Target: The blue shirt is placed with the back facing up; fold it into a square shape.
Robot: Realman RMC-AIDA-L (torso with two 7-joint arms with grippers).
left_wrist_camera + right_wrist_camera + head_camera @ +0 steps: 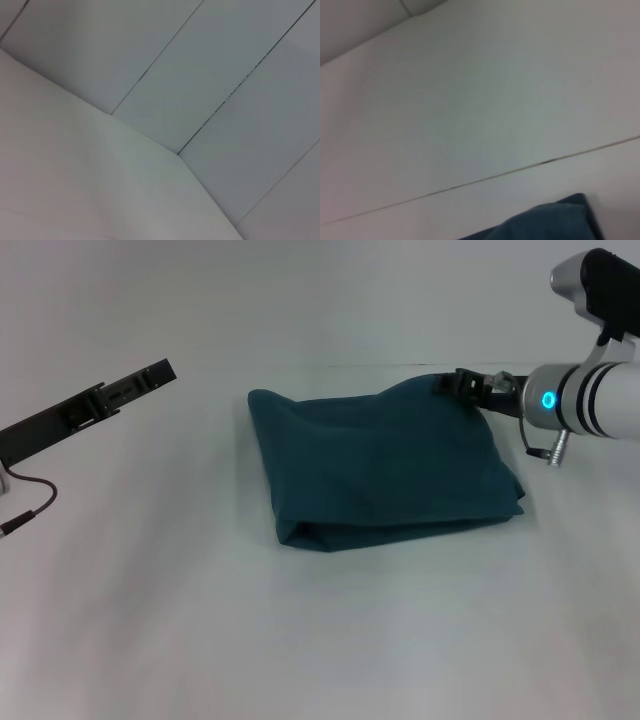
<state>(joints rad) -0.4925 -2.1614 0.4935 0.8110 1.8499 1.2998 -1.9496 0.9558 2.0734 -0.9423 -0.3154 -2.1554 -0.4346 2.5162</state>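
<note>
Teal blue shirt (385, 465) lies folded; right tool (462, 383) at its far corner.

Right gripper (462, 383) jaws visible against blue shirt (385, 465) corner; shirt underside unseen; left arm cut by frame edge.

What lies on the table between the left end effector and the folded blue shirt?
Nothing: in the head view, only bare white table separates the left end effector from the dark teal-blue cotton shirt.

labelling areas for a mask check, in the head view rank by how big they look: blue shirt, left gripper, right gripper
1. blue shirt, by far the largest.
2. left gripper, a long dark bar.
3. right gripper, smallest, at the shirt's far right corner.
Differing camera distance makes 2 and 3 unsure.
</note>
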